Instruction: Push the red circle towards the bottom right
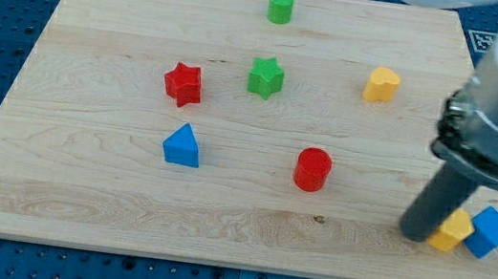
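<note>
My tip (pixel 416 235) rests near the board's lower right.
Red circle (pixel 313 168) lies at its ten o'clock; yellow block (pixel 454 231) touches it at three. No jaws.

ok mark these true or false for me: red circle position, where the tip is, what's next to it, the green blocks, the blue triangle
1. The red circle lies at the view's left of my tip. True.
2. My tip touches the red circle. False: bare board separates them; the tip sits beside the yellow block near the view's bottom right.
3. A blue cube lies right beside that yellow block. True.
4. The green star lies below the red circle in the view. False: it lies above it, toward the view's top left.
5. The blue triangle lies below the red star. True.
6. The green cylinder is at the view's bottom. False: it is near the top edge.
</note>
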`<state>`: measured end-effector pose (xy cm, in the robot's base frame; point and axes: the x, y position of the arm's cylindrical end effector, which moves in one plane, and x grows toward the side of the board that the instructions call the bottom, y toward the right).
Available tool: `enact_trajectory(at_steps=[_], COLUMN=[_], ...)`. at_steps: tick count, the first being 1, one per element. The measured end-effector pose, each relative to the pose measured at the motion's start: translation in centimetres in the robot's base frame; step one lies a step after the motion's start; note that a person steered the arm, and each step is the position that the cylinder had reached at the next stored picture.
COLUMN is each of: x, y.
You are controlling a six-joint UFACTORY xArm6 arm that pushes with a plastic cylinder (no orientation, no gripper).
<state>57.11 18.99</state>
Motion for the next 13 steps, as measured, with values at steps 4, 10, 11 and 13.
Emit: enact_trajectory(at_steps=[4,10,11,13], x=[-2.0,-4.8,-4.8,-4.8], y=[-16.1,-7.8,-3.6,2.4])
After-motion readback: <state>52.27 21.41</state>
